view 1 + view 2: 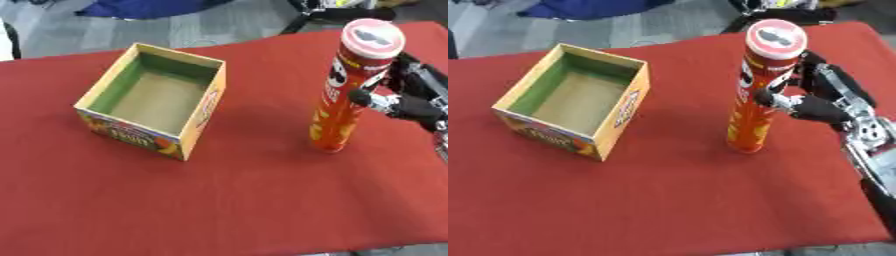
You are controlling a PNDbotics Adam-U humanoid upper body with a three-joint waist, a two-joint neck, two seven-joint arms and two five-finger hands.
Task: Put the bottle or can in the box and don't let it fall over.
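A tall red Pringles can (756, 95) stands upright on the red tablecloth (667, 195), its base planted on the cloth and its lid, printed with the moustache logo, facing up toward the camera. The right hand (826, 102) comes in from the 3 o'clock side and meets the can at about mid-height: the thumb tip touches the near side of the tube, and the dark fingers (811, 65) curl round its far side just below the lid, so the hand is closed round the can. The palm and the silver wrist sit just beside the can at its 3 o'clock.

The open cardboard box (153, 102) sits at the can's 9 o'clock, well apart from it, with bare cloth between. Its mouth faces up; the inner walls are green, the floor plain brown, and the outer sides are yellow with fruit printing. Nothing is inside it.

The left hand shows in neither view.
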